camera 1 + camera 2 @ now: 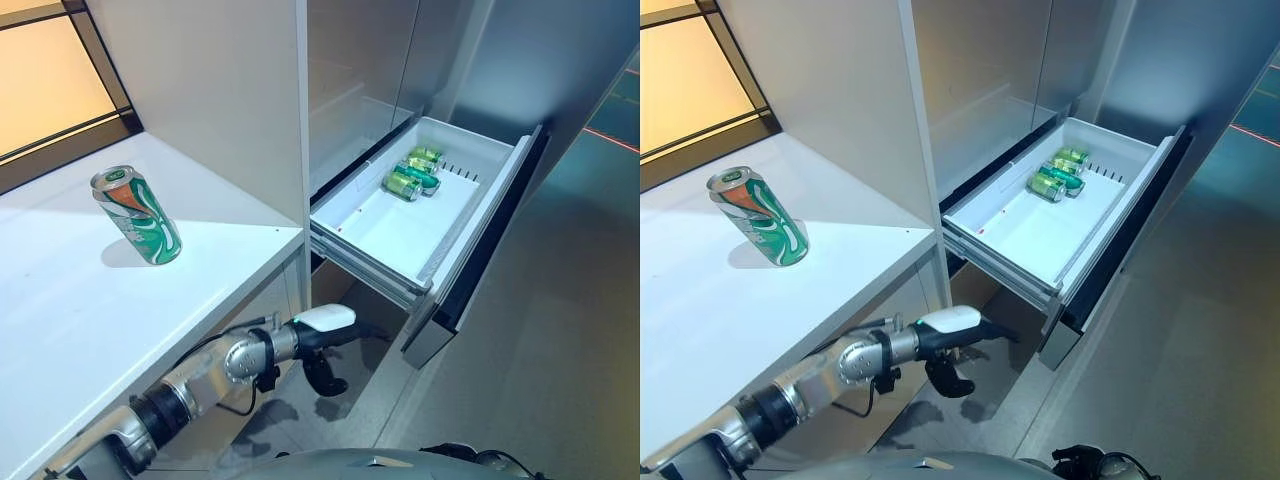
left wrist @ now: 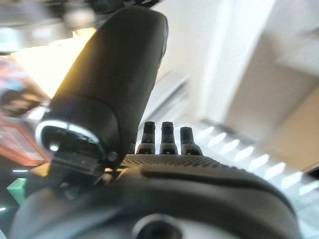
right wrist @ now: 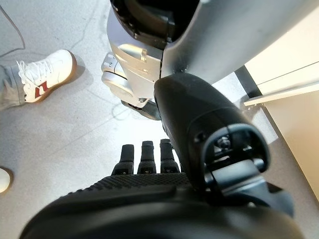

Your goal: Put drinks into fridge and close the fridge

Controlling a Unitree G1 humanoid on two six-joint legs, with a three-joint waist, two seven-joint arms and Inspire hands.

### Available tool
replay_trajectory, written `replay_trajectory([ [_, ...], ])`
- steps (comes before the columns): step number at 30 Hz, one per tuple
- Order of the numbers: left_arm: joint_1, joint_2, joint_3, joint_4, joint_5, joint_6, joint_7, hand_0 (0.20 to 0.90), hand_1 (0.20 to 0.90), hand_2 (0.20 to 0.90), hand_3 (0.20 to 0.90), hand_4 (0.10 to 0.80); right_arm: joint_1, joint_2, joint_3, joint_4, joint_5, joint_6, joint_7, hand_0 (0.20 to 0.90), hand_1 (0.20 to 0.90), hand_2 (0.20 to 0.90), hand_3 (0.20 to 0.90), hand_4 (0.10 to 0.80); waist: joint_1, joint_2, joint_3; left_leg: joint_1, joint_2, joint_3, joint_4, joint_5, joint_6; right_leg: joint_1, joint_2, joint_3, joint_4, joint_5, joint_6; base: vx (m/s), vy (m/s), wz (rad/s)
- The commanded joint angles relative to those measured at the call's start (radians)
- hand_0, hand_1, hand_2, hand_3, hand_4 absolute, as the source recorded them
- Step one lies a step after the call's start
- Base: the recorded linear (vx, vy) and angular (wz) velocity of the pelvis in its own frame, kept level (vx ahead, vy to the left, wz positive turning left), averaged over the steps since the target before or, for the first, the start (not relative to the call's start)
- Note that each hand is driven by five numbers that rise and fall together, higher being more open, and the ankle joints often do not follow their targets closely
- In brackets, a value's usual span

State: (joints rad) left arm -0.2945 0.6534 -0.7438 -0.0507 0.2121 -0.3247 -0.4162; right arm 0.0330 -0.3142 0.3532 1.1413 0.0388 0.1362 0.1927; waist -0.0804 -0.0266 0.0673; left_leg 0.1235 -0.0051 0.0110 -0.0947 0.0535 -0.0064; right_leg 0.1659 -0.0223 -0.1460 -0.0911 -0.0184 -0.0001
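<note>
A green drink can [image 1: 137, 215] stands on the white counter [image 1: 80, 310] at the left. More green cans [image 1: 412, 172] lie at the far end of the fridge's pulled-out white drawer [image 1: 395, 240]. My left hand [image 1: 318, 340] hangs below the counter's front edge, in front of the drawer and lower than it. It is open and holds nothing; its fingers [image 2: 162, 137] are relaxed. My right hand [image 3: 149, 199] is open and empty, with its fingers [image 3: 147, 154] straight over the grey floor.
The fridge's grey cabinet wall [image 1: 230, 90] rises between the counter and the drawer. The drawer's dark front panel [image 1: 490, 240] juts out over the floor. A person's white shoe [image 3: 40, 79] is on the floor near my right hand.
</note>
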Motion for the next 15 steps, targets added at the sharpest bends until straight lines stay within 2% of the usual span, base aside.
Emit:
replay_trajectory([
  [1, -0.192, -0.031, 0.069, -0.154, -0.212, -0.013, -0.044, 0.9, 0.9, 0.9, 0.9, 0.8, -0.021, 0.059, 0.016, -0.009, 0.019, -0.02, 0.005, 0.9, 0.9, 0.9, 0.9, 0.8, 0.015, 0.034, 0.0, 0.008, 0.005, 0.032, 0.007, -0.126, 0.006, -0.05, -0.033, 0.032, 0.014, 0.013, 0.118, -0.013, -0.006, 0.09],
  [3, -0.23, -0.036, 0.09, -0.225, -0.278, 0.0, -0.042, 0.9, 0.9, 0.9, 0.9, 0.8, -0.013, 0.062, 0.018, -0.006, 0.021, -0.029, 0.0, 0.9, 0.9, 0.9, 0.9, 0.8, 0.016, 0.032, -0.003, 0.006, 0.004, 0.027, 0.007, -0.127, 0.007, -0.049, -0.033, 0.032, 0.014, 0.014, 0.117, -0.012, -0.005, 0.09],
  [9, -0.29, -0.036, 0.145, -0.297, -0.363, 0.003, 0.006, 0.9, 0.9, 0.9, 0.9, 0.8, -0.007, 0.068, 0.022, 0.007, 0.027, -0.05, -0.005, 0.9, 0.9, 0.9, 0.9, 0.8, 0.02, 0.028, -0.01, 0.002, 0.001, 0.018, 0.007, -0.126, 0.008, -0.051, -0.032, 0.032, 0.012, 0.014, 0.112, -0.005, -0.001, 0.01],
  [15, -0.301, -0.039, 0.252, -0.309, -0.345, 0.031, 0.192, 0.9, 0.9, 0.9, 0.9, 0.8, -0.011, 0.077, 0.027, 0.021, 0.058, -0.06, -0.017, 0.9, 0.9, 0.9, 0.9, 0.8, 0.041, 0.024, -0.015, -0.001, -0.001, 0.005, 0.007, -0.125, 0.007, -0.047, -0.03, 0.027, 0.009, 0.011, 0.103, 0.0, 0.0, 0.0],
])
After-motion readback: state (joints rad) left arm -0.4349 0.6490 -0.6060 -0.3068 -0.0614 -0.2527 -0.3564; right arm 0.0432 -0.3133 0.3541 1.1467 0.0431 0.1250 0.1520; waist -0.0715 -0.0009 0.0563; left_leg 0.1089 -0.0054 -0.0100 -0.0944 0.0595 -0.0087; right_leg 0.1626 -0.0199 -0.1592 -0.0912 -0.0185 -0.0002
